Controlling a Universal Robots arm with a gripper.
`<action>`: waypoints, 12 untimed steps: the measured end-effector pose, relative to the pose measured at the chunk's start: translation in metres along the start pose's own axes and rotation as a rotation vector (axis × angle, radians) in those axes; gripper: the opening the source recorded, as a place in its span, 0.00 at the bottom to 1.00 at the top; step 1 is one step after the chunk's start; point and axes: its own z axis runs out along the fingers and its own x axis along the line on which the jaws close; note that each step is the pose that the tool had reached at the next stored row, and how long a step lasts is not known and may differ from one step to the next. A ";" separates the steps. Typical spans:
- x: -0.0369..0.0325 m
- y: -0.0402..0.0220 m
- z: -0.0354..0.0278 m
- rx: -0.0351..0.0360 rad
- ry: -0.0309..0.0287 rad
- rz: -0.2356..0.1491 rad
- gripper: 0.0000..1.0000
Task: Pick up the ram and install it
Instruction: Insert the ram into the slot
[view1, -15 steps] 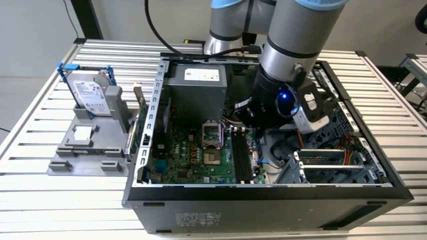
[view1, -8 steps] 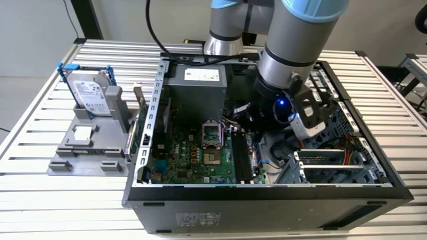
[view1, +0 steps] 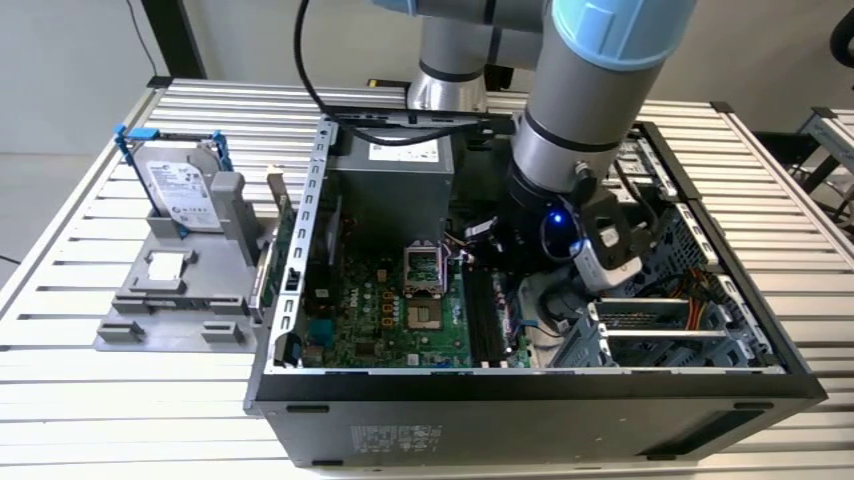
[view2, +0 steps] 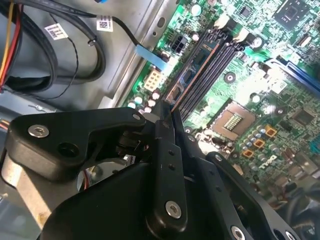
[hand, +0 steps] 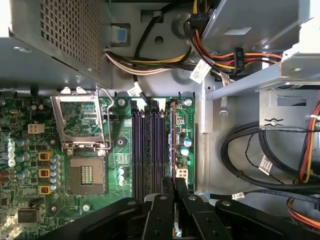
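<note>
The ram (hand: 173, 135) is a thin dark stick standing on edge over the memory slot nearest the bare metal side of the case. The second wrist view has the ram (view2: 199, 66) running away from the fingers along that same slot. My gripper (hand: 175, 189) is shut on the near end of the stick, with one black finger on each flat face, and the gripper (view2: 168, 119) looks the same there. In the exterior view the arm's wrist (view1: 587, 240) reaches down into the open computer case (view1: 534, 385), just beside the black slots (view1: 487, 322).
Empty black memory slots (hand: 145, 145) lie beside the stick, with the open CPU socket (hand: 82, 125) further over. Bundled cables (hand: 260, 155) and a metal drive cage (view1: 667, 330) crowd the other side. A hard drive in a blue frame (view1: 187, 190) stands on a grey holder outside the case.
</note>
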 end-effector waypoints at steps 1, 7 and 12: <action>0.0001 -0.0005 0.0018 0.0001 0.0000 0.000 0.00; 0.0011 -0.0031 0.0090 0.0001 -0.0013 -0.002 0.00; 0.0037 -0.0036 0.0107 0.0033 -0.0097 -0.007 0.00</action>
